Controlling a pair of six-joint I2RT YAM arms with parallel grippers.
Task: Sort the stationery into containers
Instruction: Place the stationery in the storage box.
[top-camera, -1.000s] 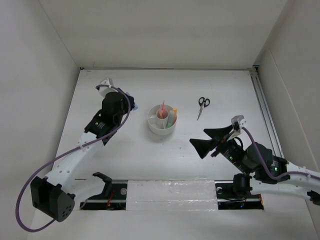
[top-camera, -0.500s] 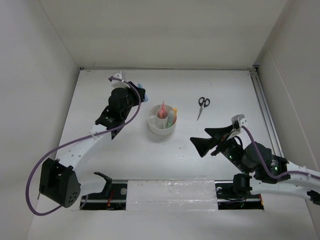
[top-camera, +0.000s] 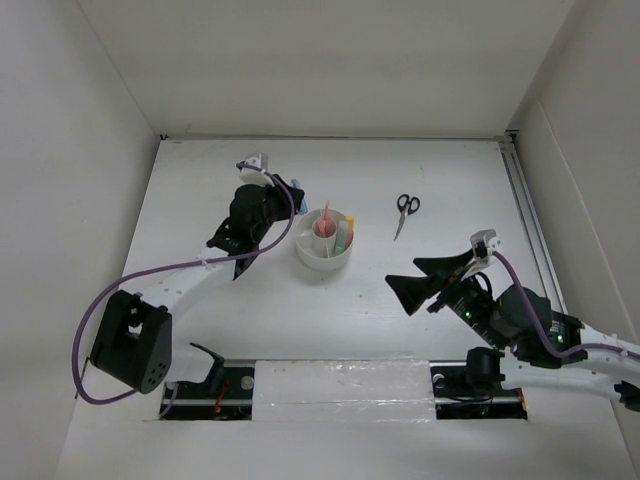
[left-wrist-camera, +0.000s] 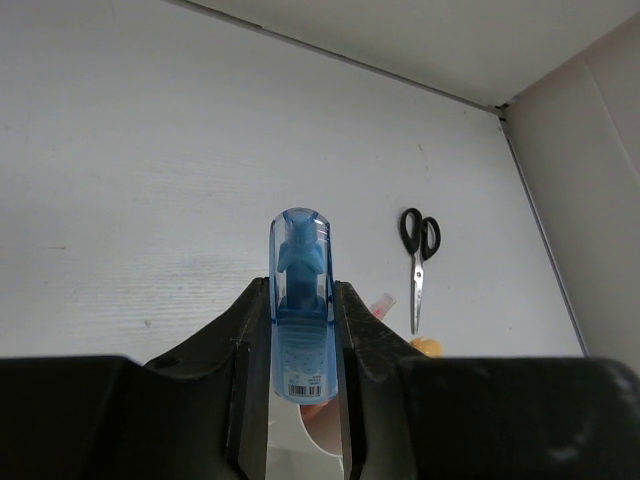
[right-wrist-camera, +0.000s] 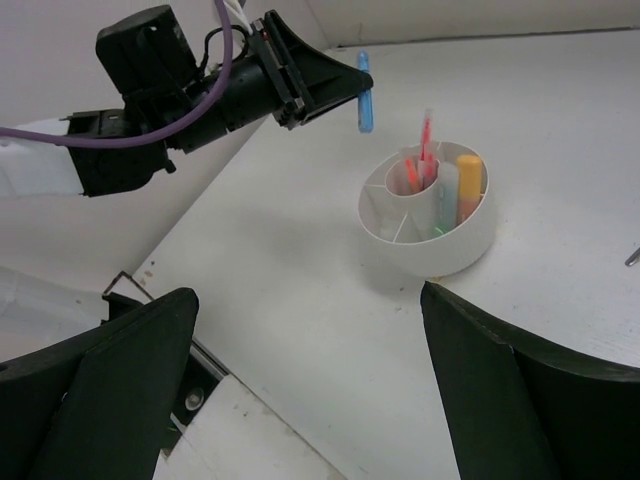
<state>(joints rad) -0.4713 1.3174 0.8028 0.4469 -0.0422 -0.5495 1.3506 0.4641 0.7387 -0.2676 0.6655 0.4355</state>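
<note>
Blue marker pinched in raised left hand beside organizer; right hand gaping.

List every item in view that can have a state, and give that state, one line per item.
left gripper: shut on the blue marker
blue marker: held off the table, near the organizer
right gripper: open, empty
organizer: upright, partly filled
pink pens: standing in the centre cup
orange-yellow marker: standing in an outer compartment
scissors: blades closed, lying flat on the table
</note>
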